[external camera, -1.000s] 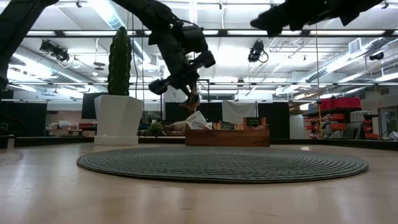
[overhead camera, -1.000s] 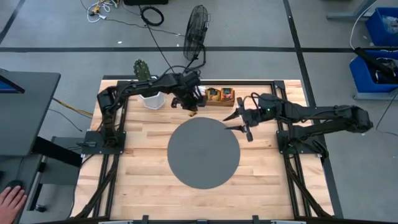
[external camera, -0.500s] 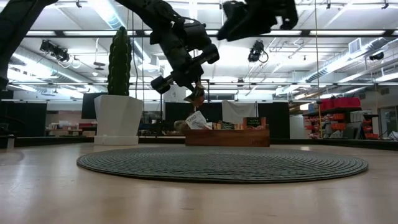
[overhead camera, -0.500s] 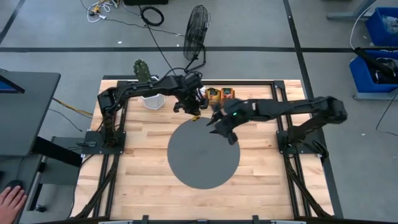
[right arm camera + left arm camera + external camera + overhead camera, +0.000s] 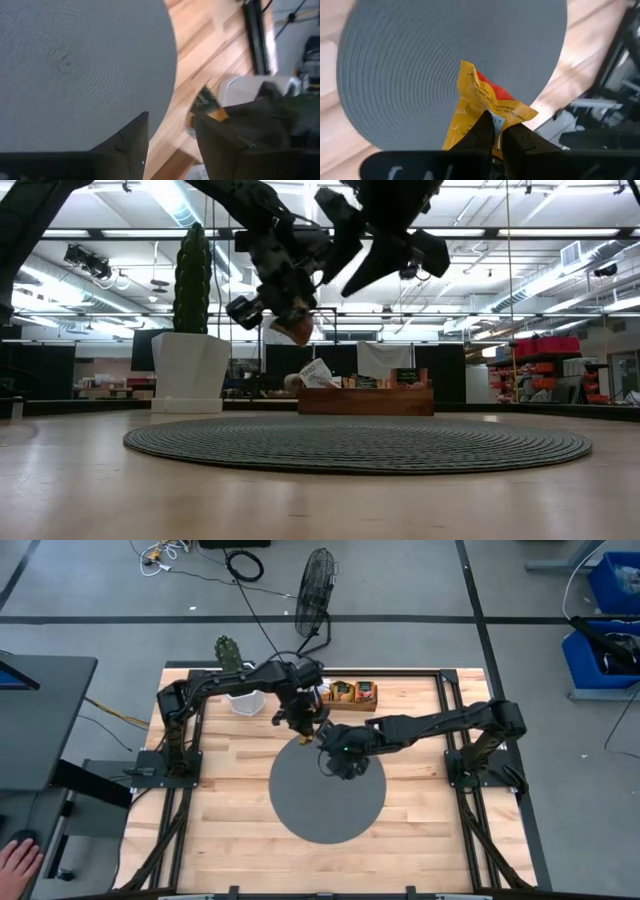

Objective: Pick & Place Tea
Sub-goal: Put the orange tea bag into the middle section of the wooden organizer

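Pinching a tea sachet (image 5: 487, 107), your left gripper (image 5: 492, 131) has its jaws clamped on it.
Your right gripper (image 5: 170, 131), jaws apart, hangs just beside, over the grey mat (image 5: 320, 805).

A workshop; strip lights (image 5: 470, 232), blue storage bins (image 5: 612, 580).

No text, label, brand, number or sign can be read. Small dark print is seen on the crumpled yellow-orange tea sachet (image 5: 485, 107), but it cannot be made out. Markings on the sachets in the wooden tray (image 5: 353, 693) are too small to be deciphered.
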